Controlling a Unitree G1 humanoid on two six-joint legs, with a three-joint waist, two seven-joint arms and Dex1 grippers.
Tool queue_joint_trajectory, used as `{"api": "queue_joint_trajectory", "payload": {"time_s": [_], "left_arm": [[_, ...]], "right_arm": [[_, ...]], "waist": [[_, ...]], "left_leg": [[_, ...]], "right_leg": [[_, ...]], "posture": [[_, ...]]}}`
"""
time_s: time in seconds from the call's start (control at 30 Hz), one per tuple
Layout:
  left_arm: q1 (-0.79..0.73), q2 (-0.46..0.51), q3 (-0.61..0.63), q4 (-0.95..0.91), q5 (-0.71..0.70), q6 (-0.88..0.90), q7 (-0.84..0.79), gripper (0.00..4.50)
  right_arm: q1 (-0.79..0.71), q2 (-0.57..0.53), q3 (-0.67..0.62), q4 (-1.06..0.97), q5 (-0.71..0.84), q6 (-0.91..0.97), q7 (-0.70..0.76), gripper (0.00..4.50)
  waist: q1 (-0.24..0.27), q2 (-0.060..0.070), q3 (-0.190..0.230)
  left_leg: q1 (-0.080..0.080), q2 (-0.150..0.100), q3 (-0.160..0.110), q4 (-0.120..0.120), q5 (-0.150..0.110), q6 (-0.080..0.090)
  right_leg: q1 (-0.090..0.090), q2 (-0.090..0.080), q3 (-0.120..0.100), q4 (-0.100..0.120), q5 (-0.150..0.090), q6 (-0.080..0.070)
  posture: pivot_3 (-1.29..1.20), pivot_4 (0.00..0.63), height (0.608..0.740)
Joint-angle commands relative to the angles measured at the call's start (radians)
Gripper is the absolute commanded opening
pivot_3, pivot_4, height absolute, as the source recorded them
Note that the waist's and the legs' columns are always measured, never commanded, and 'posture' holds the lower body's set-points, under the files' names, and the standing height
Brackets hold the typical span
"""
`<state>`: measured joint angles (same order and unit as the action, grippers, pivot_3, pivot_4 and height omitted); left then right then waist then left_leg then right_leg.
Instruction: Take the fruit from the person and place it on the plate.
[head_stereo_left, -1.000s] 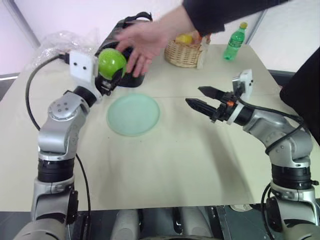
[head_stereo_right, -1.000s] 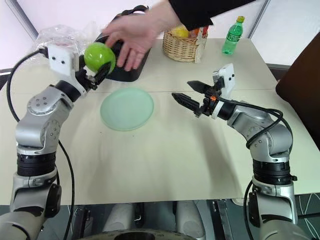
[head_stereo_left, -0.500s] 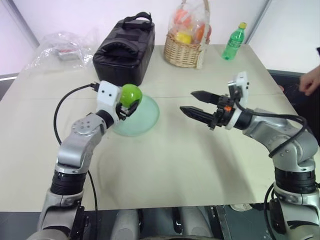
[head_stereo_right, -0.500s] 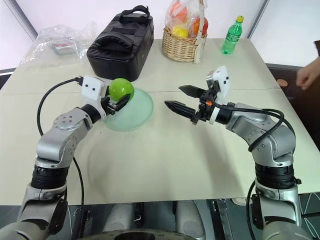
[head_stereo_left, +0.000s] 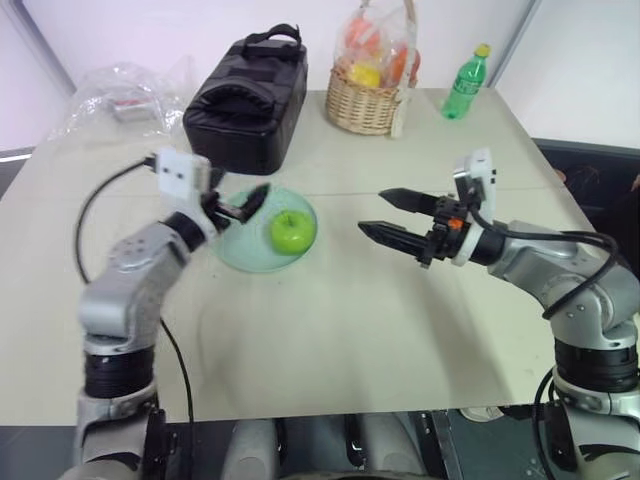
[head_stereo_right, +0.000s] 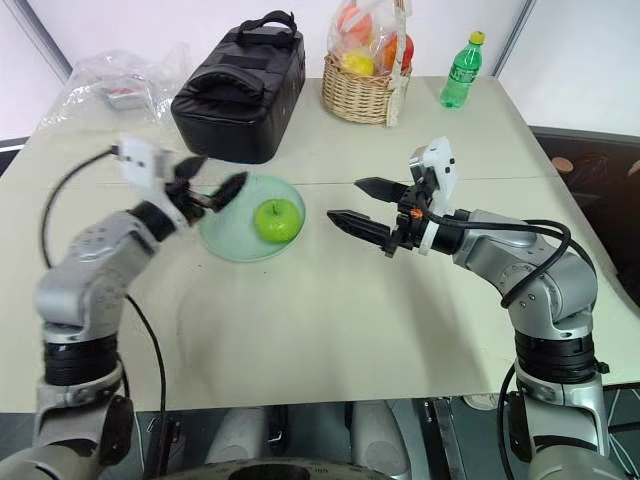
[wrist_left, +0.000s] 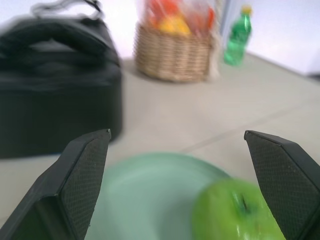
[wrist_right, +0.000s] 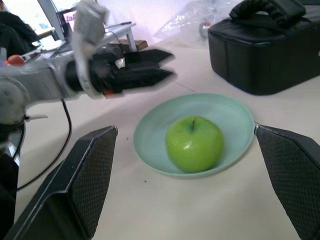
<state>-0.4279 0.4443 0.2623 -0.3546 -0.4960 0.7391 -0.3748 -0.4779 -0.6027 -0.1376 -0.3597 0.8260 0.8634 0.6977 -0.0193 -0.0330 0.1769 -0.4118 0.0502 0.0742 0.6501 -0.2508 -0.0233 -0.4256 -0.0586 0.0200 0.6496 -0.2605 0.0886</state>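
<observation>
Now the apple (head_stereo_right: 277, 220) sits on the plate (head_stereo_right: 225, 235); left gripper (head_stereo_right: 212, 180) and right gripper (head_stereo_right: 352, 203) both spread, empty

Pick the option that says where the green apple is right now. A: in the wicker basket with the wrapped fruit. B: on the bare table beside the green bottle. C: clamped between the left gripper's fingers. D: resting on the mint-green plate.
D: the apple sits on the plate, while the left gripper, its fingers spread, is beside the plate and apart from the apple.
</observation>
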Motion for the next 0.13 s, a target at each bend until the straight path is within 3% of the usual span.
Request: {"api": "queue_joint_trajectory", "payload": {"time_s": [0.03, 0.13], "left_arm": [[0.079, 0.093, 0.158, -0.067, -0.059, 0.023, -0.033, 4.48], [0.166, 0.148, 0.24, -0.066, -0.07, 0.008, -0.051, 4.48]], "right_arm": [[-0.013, -0.003, -0.036, 0.048, -0.036, -0.064, -0.004, 4.5], [-0.016, 0.004, -0.03, 0.095, -0.072, -0.107, 0.0, 4.5]], "waist": [[-0.002, 0.0, 0.0], [0.001, 0.0, 0.0]], "left_leg": [[0.0, 0.0, 0.0, 0.0, 0.0, 0.0], [0.0, 0.0, 0.0, 0.0, 0.0, 0.0]], "right_leg": [[0.0, 0.0, 0.0, 0.0, 0.0, 0.0], [0.0, 0.0, 0.0, 0.0, 0.0, 0.0]], "posture": [[0.0, 0.15, 0.74], [0.0, 0.15, 0.74]]}}
